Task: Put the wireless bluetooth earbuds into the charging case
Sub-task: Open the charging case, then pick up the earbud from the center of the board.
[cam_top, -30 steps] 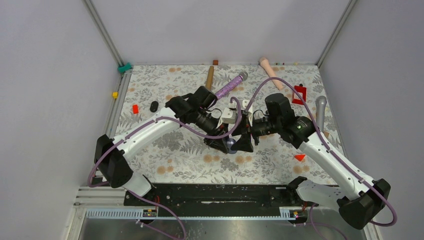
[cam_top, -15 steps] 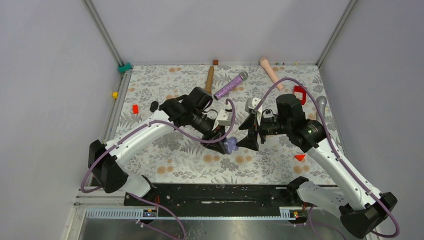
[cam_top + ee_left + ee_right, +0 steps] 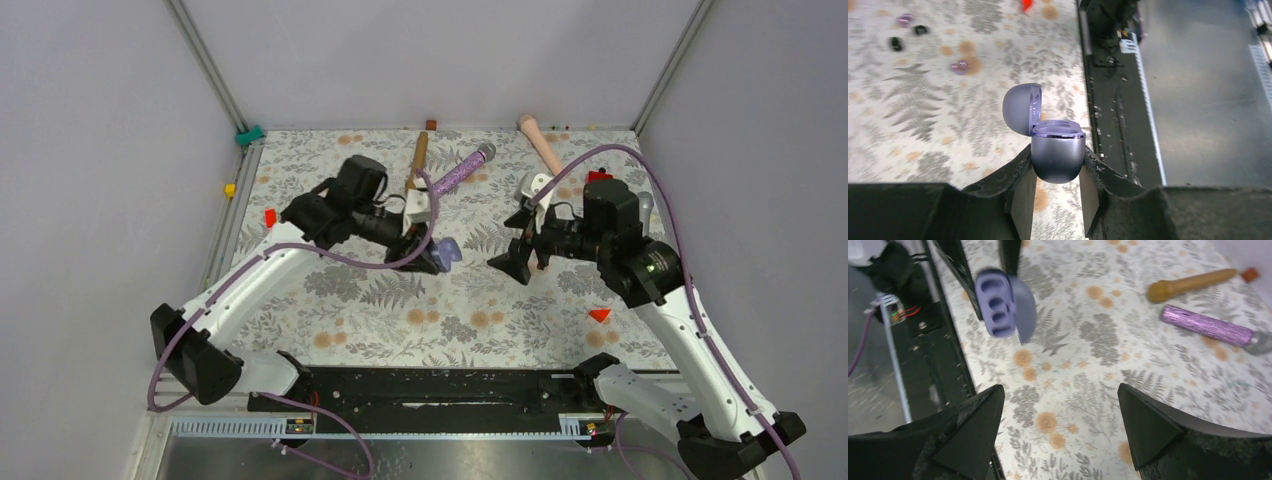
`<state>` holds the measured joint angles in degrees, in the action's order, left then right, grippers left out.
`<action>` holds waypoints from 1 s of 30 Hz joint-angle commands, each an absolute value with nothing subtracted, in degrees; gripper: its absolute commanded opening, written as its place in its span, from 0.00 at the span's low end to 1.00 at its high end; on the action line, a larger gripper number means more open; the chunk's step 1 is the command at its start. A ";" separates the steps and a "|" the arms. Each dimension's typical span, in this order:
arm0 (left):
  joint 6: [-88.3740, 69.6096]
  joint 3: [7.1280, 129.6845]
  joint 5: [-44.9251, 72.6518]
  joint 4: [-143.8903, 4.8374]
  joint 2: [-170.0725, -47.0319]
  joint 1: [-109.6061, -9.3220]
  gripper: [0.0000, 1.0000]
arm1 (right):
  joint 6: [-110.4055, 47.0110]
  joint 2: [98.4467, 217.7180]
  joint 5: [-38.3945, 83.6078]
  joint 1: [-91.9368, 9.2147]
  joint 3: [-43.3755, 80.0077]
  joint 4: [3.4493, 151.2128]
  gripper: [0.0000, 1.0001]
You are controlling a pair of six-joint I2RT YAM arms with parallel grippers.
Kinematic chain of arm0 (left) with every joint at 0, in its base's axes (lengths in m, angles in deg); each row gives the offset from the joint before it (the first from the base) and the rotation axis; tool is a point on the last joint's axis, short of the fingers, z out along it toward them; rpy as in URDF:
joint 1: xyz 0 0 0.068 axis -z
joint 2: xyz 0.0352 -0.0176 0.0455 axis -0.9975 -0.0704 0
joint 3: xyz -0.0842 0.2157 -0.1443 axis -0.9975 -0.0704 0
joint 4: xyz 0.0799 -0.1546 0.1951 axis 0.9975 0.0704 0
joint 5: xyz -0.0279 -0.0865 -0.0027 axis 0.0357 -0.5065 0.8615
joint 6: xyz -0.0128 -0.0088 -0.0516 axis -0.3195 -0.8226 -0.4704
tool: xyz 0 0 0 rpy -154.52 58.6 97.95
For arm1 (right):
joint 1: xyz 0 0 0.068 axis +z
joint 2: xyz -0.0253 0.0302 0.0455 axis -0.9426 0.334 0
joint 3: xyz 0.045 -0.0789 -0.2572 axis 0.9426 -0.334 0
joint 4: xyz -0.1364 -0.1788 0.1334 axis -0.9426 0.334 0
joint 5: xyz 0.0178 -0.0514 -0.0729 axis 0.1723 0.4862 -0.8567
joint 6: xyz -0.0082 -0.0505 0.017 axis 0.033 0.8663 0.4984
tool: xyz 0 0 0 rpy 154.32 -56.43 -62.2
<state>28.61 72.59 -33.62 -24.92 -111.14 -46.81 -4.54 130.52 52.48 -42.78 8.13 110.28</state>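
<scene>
My left gripper (image 3: 1057, 175) is shut on the lower half of a lilac charging case (image 3: 1057, 152). The case's lid (image 3: 1022, 107) stands open and it hangs above the floral mat. In the top view the case (image 3: 447, 252) sits at the tip of the left gripper (image 3: 435, 258), near the middle. Two lilac earbuds (image 3: 959, 66) and two black earbuds (image 3: 894, 43) lie loose on the mat beyond it. My right gripper (image 3: 1060, 390) is open and empty over the mat. It sits right of the case (image 3: 998, 302), apart from it.
A brown microphone (image 3: 419, 155), a glittery purple one (image 3: 462, 168), a pink one (image 3: 540, 140) and a grey one (image 3: 641, 205) lie toward the back. Small red blocks (image 3: 270, 217) and a red wedge (image 3: 600, 314) lie on the mat. The black base rail (image 3: 430, 385) runs along the near edge.
The two arms have drawn apart. The left one carried the case back and to the left. The right gripper moved right and opened wider.
</scene>
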 commanded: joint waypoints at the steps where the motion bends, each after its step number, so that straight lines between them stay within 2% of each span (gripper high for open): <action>1: 27.46 73.89 -33.72 -29.11 -105.80 -53.15 0.00 | -6.76 132.81 41.09 -45.43 12.06 111.77 0.92; 10: 28.96 66.87 -39.21 -31.74 -100.54 -65.96 0.00 | -7.51 144.67 24.75 -51.52 8.30 110.97 0.89; 14: 30.66 61.33 -43.01 -31.90 -98.72 -70.12 0.00 | -5.61 150.66 18.97 -56.01 11.78 112.87 0.88; 17: 32.82 59.04 -44.01 -31.33 -96.81 -72.48 0.00 | -3.36 154.99 19.19 -60.43 14.53 113.29 0.86; 23: 43.11 60.34 -45.98 -20.53 -96.18 -76.26 0.00 | -1.34 166.99 18.45 -67.78 21.58 115.77 0.79; 30: 51.20 61.07 -50.10 -11.25 -98.77 -77.08 0.00 | -3.84 177.26 7.08 -69.61 28.96 116.07 0.74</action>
